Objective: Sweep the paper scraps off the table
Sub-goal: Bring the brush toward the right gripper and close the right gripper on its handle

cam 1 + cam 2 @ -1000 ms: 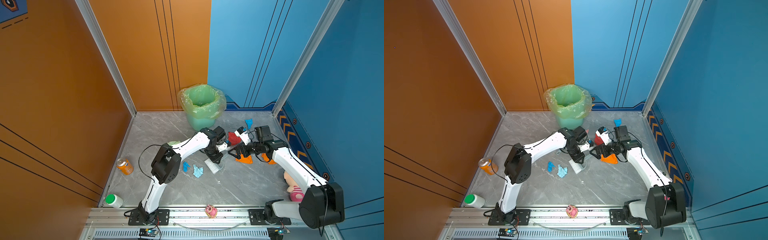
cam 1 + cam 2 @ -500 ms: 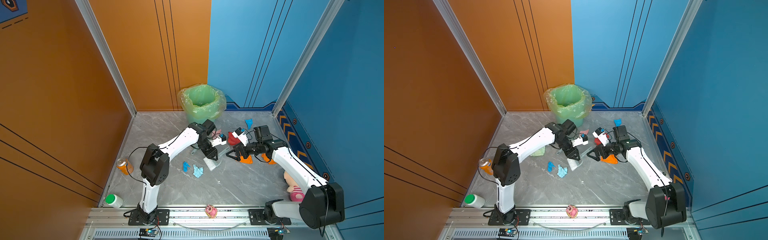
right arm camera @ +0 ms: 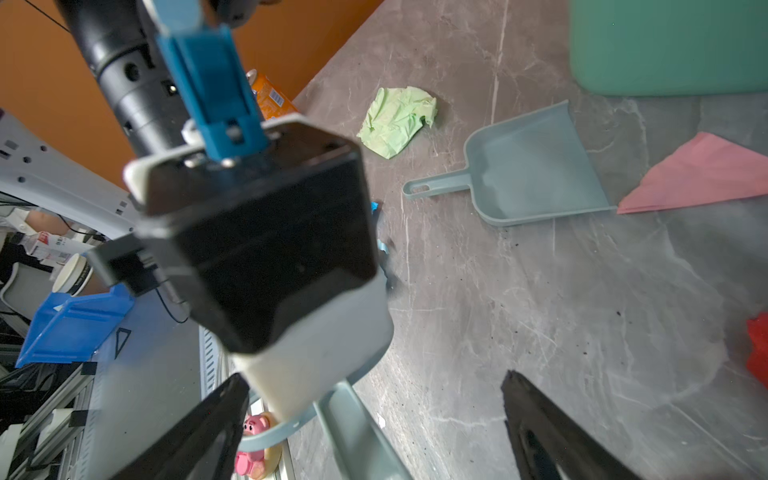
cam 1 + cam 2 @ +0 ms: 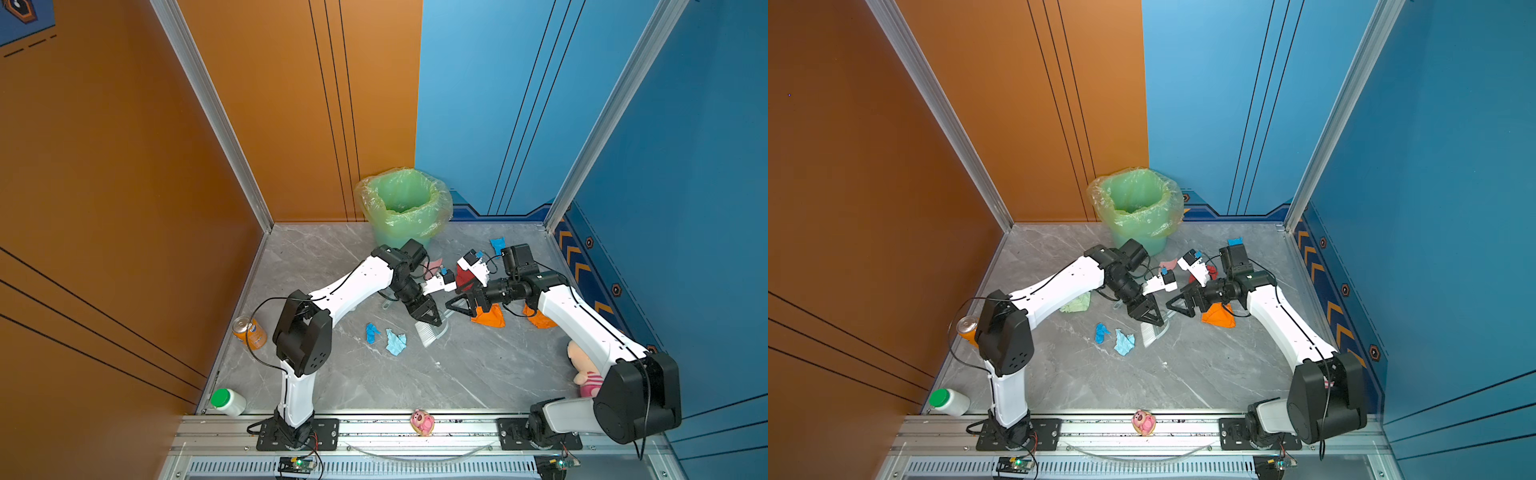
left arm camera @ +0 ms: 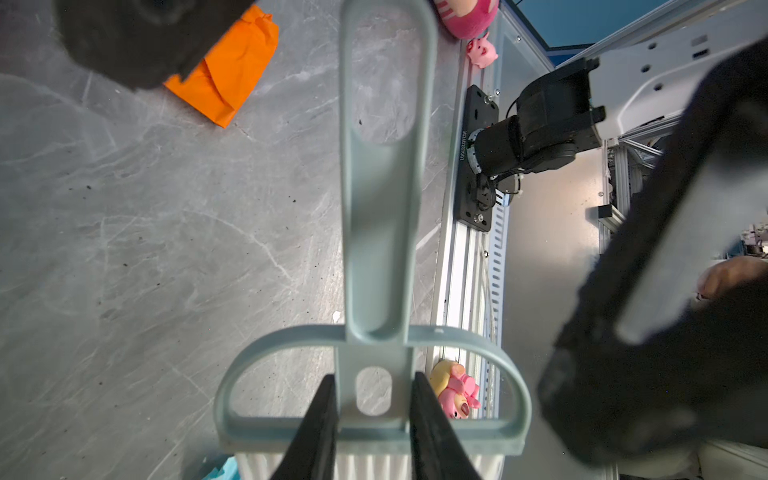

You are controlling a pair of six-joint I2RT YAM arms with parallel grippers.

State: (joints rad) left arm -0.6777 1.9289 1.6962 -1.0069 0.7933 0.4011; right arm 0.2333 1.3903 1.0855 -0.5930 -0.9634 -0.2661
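Pale blue plastic makes up the brush [image 5: 380, 232]. The left hand [image 5: 374, 376] pinches its handle low down, just above the bristle head, a grip that probably gives firm control of the bristles. The bristles are up in the air, not yet down at two of the paper scraps, a blue scrap [image 4: 372, 332] and a light blue scrap [image 4: 395, 341], likely the next to be pushed. The right hand [image 3: 374, 374] is spread wide with the handle's free end between its fingers, perhaps to take or steady the brush. An orange scrap [image 4: 488, 316], a light green scrap [image 3: 397, 120], a pink scrap [image 3: 702, 174] and a red scrap [image 3: 758, 349] lie scattered about. The dustpan [image 3: 536, 166] lies unheld near the bin [image 4: 405, 208], its mouth just beside the pink scrap.
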